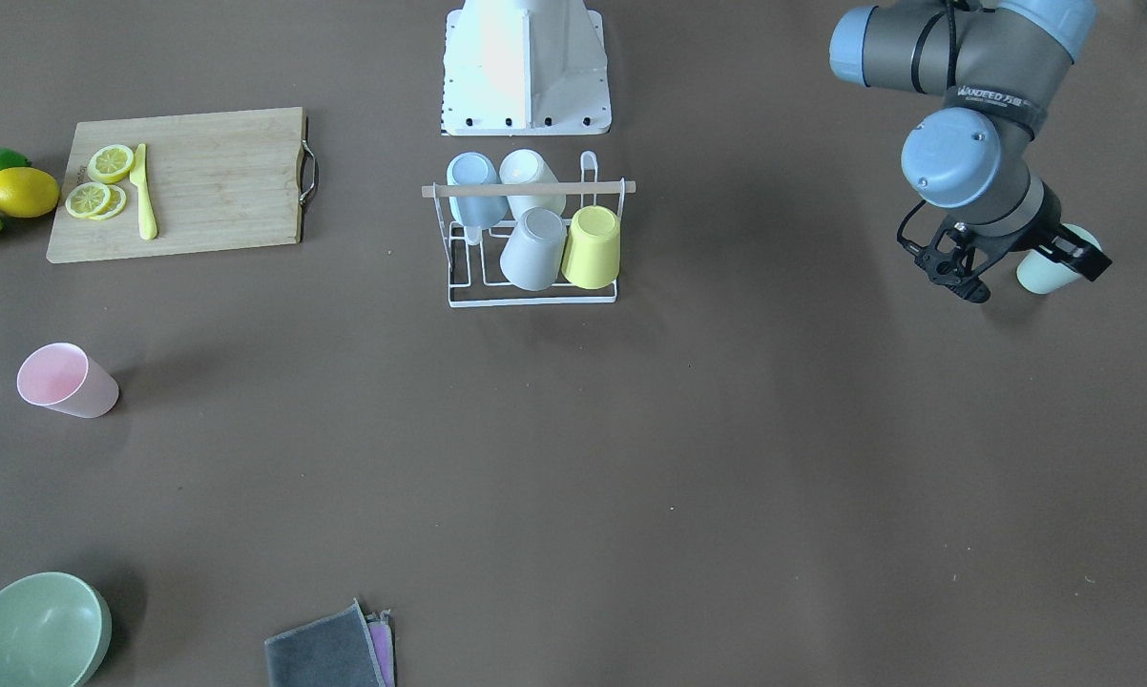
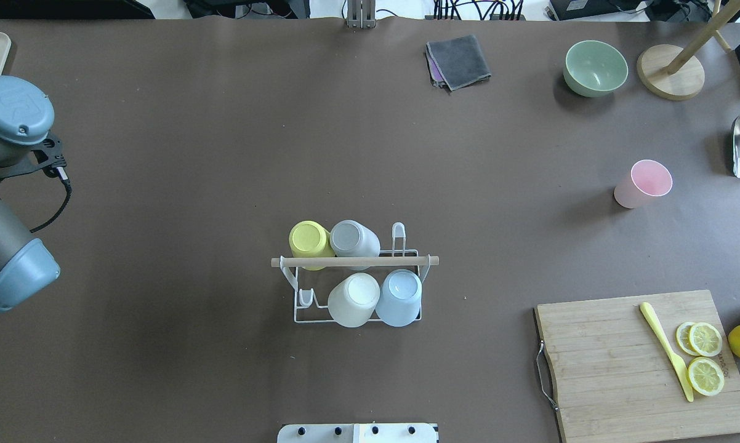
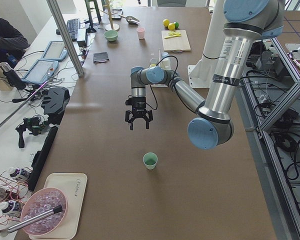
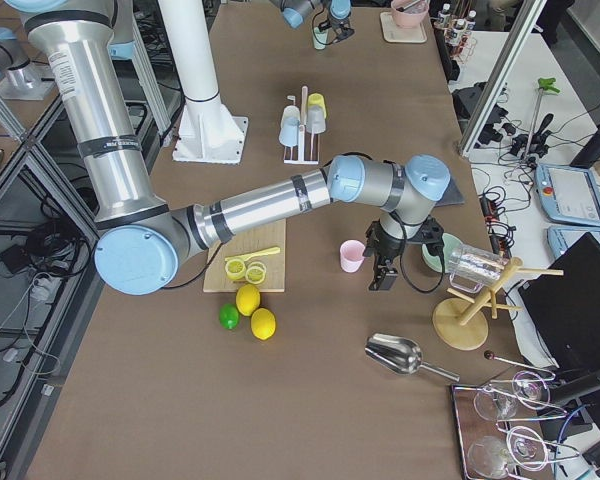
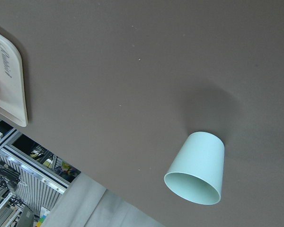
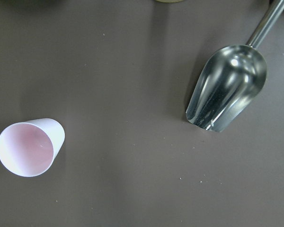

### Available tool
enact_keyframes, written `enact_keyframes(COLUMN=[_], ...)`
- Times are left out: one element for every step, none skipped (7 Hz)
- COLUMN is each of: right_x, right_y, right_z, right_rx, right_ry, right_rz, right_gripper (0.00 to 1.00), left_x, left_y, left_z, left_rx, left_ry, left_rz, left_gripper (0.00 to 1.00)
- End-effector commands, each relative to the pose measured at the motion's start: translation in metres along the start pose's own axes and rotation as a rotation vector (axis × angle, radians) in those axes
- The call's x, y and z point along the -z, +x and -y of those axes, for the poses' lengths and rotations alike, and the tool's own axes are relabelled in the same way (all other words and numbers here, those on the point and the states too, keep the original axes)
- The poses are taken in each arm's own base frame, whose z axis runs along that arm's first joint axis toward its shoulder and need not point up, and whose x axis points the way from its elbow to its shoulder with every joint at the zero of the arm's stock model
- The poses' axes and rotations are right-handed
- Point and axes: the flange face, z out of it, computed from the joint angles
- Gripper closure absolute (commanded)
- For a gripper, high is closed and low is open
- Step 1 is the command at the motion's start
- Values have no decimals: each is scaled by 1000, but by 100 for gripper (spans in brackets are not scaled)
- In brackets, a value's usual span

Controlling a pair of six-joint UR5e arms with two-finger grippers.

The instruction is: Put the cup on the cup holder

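Observation:
The white wire cup holder (image 1: 532,291) with a wooden rod (image 2: 354,261) stands mid-table and carries a yellow, a grey, a white and a blue cup, all upside down. A pink cup (image 1: 66,380) stands upright on the table, also in the right wrist view (image 6: 31,146). A mint cup (image 5: 199,168) stands upright at the left end (image 3: 150,160). My left gripper (image 3: 138,126) hangs open and empty above the table, short of the mint cup. My right gripper (image 4: 381,278) hovers beside the pink cup (image 4: 352,255); it is open.
A cutting board (image 1: 211,181) holds lemon slices and a yellow knife, with lemons and a lime beside it. A green bowl (image 1: 34,634), a grey cloth (image 1: 330,649), a metal scoop (image 6: 227,87) and a wooden stand (image 2: 671,71) lie near the pink cup. A white tray (image 5: 7,80) lies near the mint cup.

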Motion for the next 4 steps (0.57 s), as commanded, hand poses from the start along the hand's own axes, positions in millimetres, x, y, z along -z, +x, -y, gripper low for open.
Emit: enact_keyframes(right_x=[-30, -31, -52, -57], right_y=[-49, -53, -86, -109], right_z=[35, 60, 70, 90], right_rx=[72, 66, 115, 119], right_ry=[-69, -89, -128, -173], right_rz=[-13, -13, -38, -72], right_gripper=[0, 0, 0, 0], left_x=[-9, -24, -41, -58], left_y=[19, 16, 15, 18], left_z=[16, 30, 43, 38], left_rx=[-96, -140, -209, -217], left_ry=[-8, 2, 17, 2], left_rz=[3, 7, 10, -4], left_gripper=[2, 2, 2, 2])
